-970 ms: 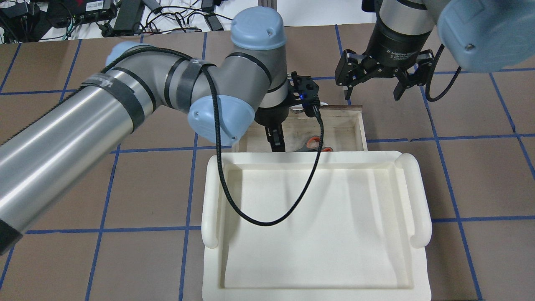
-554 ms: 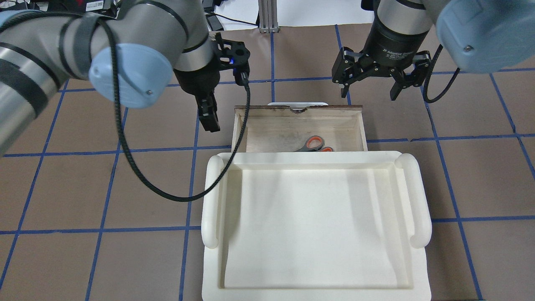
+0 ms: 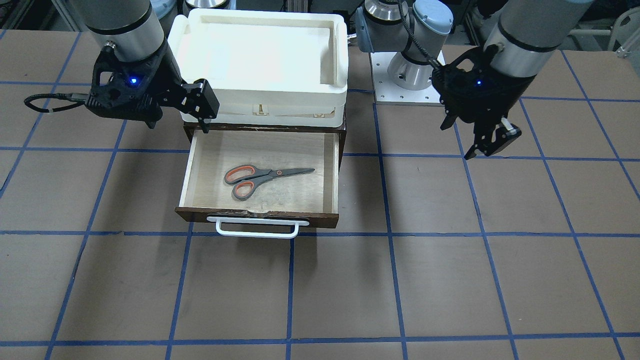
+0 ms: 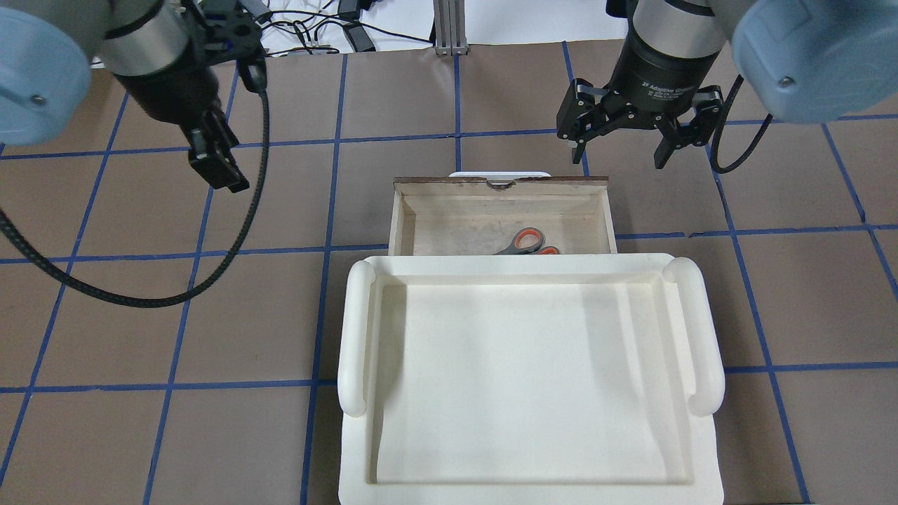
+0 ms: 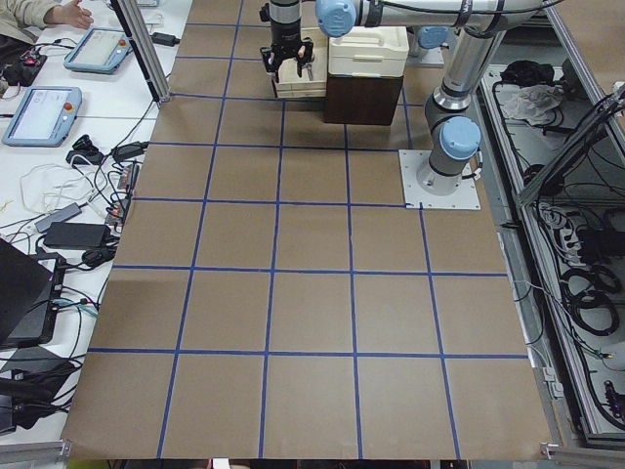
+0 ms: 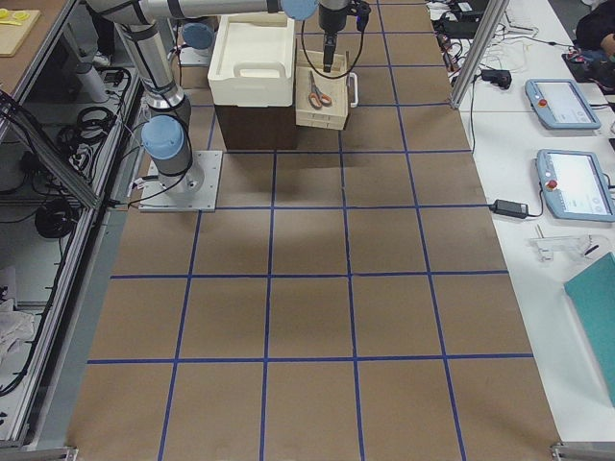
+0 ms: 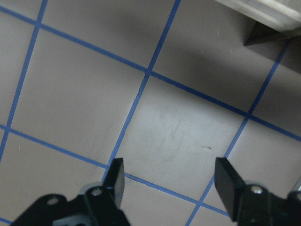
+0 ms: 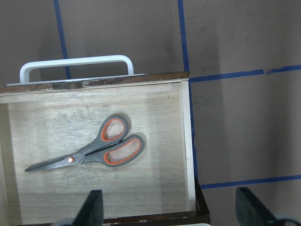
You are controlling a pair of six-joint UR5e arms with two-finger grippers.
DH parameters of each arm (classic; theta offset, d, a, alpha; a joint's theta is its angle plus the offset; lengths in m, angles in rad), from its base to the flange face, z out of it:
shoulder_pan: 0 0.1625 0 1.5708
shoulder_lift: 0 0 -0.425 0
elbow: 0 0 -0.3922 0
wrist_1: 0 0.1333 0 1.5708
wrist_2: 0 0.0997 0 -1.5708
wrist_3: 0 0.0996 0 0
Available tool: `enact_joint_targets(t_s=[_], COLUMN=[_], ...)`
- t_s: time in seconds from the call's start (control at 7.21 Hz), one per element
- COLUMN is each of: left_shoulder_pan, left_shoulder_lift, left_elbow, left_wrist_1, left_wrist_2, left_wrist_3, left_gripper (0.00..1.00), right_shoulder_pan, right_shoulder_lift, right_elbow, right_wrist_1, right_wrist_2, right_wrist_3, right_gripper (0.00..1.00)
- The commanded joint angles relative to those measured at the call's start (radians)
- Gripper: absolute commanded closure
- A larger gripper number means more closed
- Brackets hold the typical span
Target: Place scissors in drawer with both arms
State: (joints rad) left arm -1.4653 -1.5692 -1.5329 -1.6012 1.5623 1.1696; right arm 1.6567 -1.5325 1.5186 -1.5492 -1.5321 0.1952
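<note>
The scissors (image 3: 252,178) lie flat on the pale floor of the open drawer (image 3: 260,216), handles toward the robot's right; nothing touches them. They also show in the overhead view (image 4: 524,242) and the right wrist view (image 8: 101,149). My left gripper (image 4: 219,165) is open and empty, above the bare table well off to the drawer's left; the left wrist view (image 7: 169,183) shows only brown table between its fingers. My right gripper (image 4: 621,158) is open and empty, hovering over the far right corner of the drawer (image 4: 501,184).
A large white plastic bin (image 4: 358,337) sits on top of the dark cabinet that holds the drawer and hides the drawer's near part from overhead. The drawer's white bar handle (image 3: 257,231) faces the operators' side. The left arm's base plate (image 3: 400,85) stands beside the cabinet.
My left gripper has moved from over the drawer out to the left and away from it, empty. The scissors stay in the drawer. The right gripper has barely moved.
</note>
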Motion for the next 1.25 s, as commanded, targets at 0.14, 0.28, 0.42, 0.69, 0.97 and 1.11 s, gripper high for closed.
enact_joint_targets(t_s=[0.14, 0.28, 0.42, 0.69, 0.97, 1.11], left_shoulder_pan=[-0.055, -0.061, -0.063, -0.060, -0.060, -0.060], left_shoulder_lift=[0.015, 0.020, 0.030, 0.037, 0.038, 0.040], left_elbow=[0.003, 0.003, 0.003, -0.001, -0.001, -0.003], left_wrist_1=[-0.005, 0.007, 0.013, 0.015, 0.017, 0.017], left_wrist_2=[-0.070, -0.070, -0.067, -0.061, -0.061, -0.035], left_wrist_3=[-0.534, -0.774, -0.970, -1.132, -1.131, -1.128], left_gripper=[0.10, 0.01, 0.00, 0.00, 0.00, 0.00], right_shoulder_pan=[0.003, 0.003, 0.003, 0.003, 0.003, 0.003], right_shoulder_lift=[-0.001, -0.001, 0.000, 0.000, 0.000, 0.000], right_elbow=[0.000, 0.000, 0.000, 0.000, 0.000, 0.000], right_wrist_1=[-0.031, -0.026, -0.020, -0.023, -0.019, -0.020], right_wrist_2=[-0.006, -0.016, -0.020, -0.019, -0.020, -0.020], right_wrist_3=[0.004, 0.004, 0.004, 0.004, 0.000, 0.003], right_gripper=[0.00, 0.00, 0.00, 0.00, 0.00, 0.00])
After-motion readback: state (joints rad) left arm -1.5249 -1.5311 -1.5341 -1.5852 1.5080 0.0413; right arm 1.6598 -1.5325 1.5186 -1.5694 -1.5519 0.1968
